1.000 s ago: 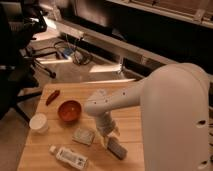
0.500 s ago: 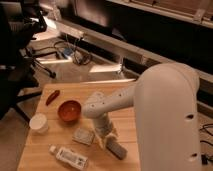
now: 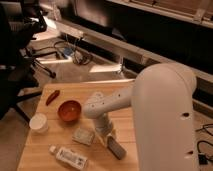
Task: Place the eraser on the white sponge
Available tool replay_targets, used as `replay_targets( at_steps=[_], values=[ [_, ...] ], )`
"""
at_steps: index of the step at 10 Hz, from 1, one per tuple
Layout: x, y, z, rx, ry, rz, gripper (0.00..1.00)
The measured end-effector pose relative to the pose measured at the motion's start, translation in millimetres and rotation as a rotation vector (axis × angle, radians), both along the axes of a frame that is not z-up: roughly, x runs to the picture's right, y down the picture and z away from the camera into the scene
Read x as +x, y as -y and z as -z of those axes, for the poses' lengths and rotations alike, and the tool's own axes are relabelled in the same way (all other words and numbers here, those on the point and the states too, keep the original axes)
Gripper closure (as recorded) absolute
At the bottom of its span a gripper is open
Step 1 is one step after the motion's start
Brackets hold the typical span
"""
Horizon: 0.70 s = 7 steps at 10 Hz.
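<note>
Eraser, your small dark grey flat block (image 3: pixel 116 148), lies where it was on the wooden table (image 3: pixel 37 150), near the pale square white sponge (image 3: pixel 83 136). Your gripper (image 3: pixel 107 134) stays low by its top end; you cannot tell if it grips.

Pale wooden surface (image 3: pixel 85 90) in a dim room; grey floor (image 3: pixel 97 75) with bright patches of light; tangled cables (image 3: pixel 69 50); black chair (image 3: pixel 12 75) at left; dark cabinets (image 3: pixel 150 27) behind.
</note>
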<state>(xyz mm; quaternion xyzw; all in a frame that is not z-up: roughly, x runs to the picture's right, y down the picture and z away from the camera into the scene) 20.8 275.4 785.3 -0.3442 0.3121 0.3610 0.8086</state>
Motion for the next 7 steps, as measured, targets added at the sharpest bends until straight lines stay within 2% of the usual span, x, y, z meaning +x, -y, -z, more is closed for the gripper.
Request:
replay_targets(
  at_steps=[1, 2, 4, 7],
  values=[
    [-7.0, 10.1, 1.0, 0.024, 0.004, -0.015, 0.99],
    [-27.3, 31.0, 6.2, 0.07, 0.032, -0.033, 1.0],
    [-69.3, 61.4, 20.5, 0.135, 0.098, -0.031, 1.0],
    [-118.8, 75.7, 32.7, 0.168, 0.176, 0.019, 1.0]
  ],
)
